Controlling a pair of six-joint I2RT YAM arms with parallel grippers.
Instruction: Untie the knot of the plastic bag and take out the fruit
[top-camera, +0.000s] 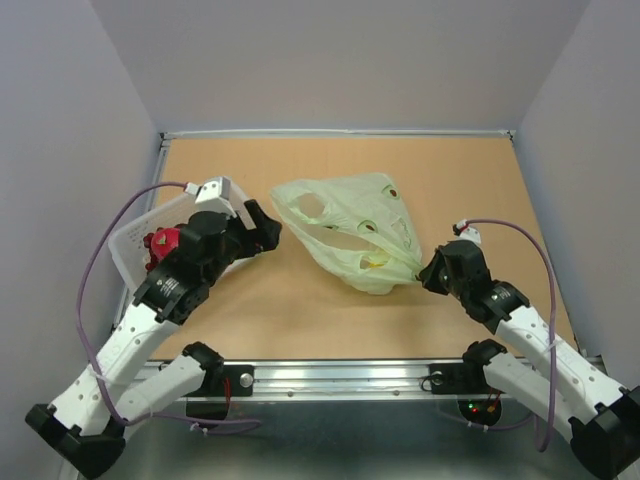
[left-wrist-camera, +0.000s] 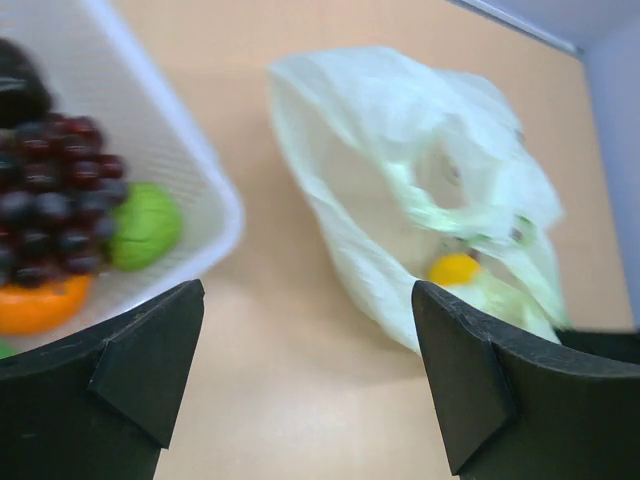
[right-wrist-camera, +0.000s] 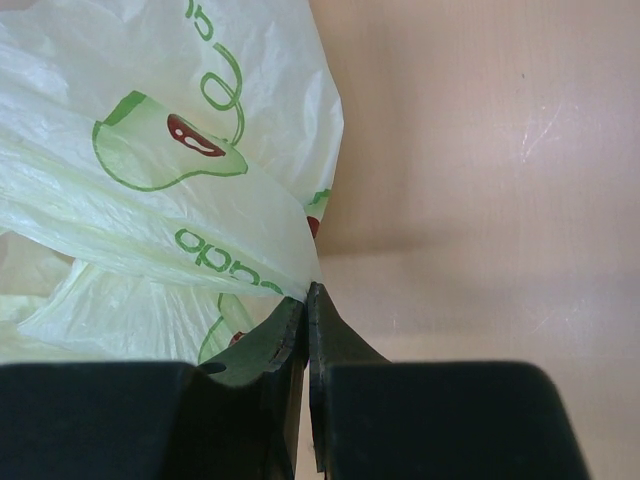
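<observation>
Mid-table: plastic bag, slack, handle loops gaping, no knot visible. Thin, crinkly, slippery, near weightless; likely to drag unless pinned. Inside, low down: yellow fruit, small, probably hard and prone to roll. Best taken through the mouth, across its middle. Pressed together on the bag's near-right corner: right gripper. Spread wide, empty, by white basket: left gripper.
</observation>
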